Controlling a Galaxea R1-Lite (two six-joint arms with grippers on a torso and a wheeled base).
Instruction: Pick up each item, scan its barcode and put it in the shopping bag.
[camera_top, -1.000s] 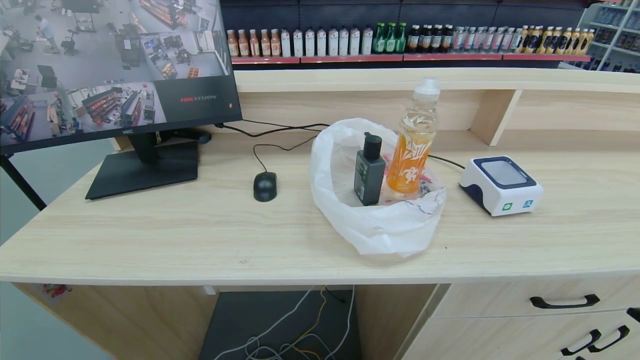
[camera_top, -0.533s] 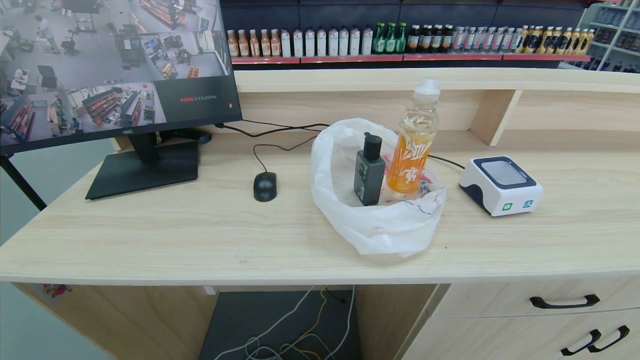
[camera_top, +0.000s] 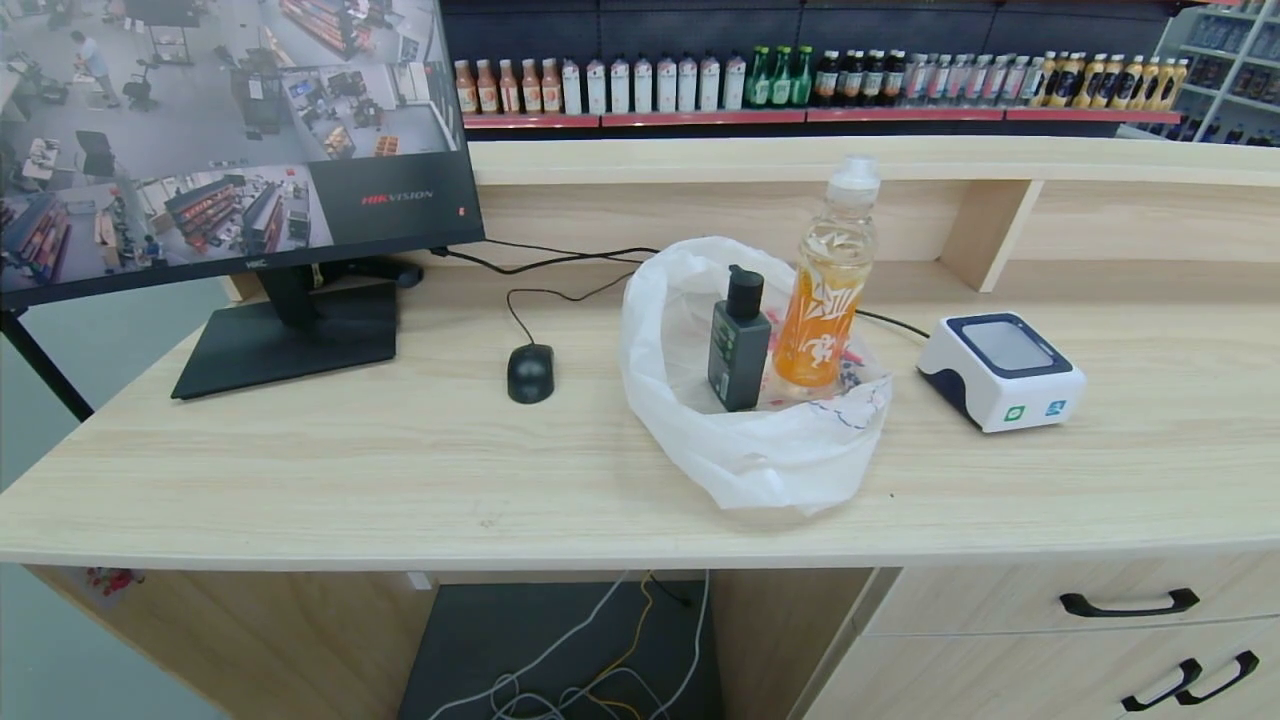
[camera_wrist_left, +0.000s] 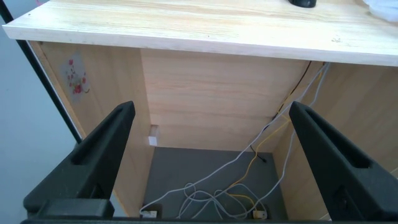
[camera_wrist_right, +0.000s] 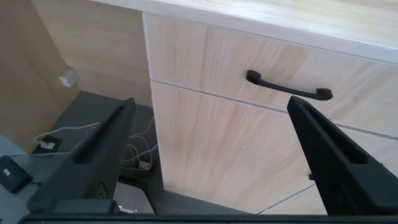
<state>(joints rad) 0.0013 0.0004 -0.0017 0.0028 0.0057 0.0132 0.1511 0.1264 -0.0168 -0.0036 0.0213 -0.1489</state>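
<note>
Both left hand (camera_wrist_left: 211, 109) and right hand (camera_wrist_right: 211, 102) gape apart, empty. Above them, the bag (camera_top: 760, 460) holds a dark bottle (camera_top: 738, 350) and an orange bottle (camera_top: 822, 330).

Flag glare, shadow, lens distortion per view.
Head view: pale wooden counter bows at its front edge, lens bending; window of the white box scanner shows sheen. Left wrist view: recess under counter shaded. Right wrist view: wooden drawer front evenly lit.

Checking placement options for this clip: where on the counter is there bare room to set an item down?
Bare: the light wooden counter along its front, left of the white plastic shopping bag, before the black computer mouse; also right of the white-and-navy barcode scanner. Crowded: the narrow gap between bag and scanner.
</note>
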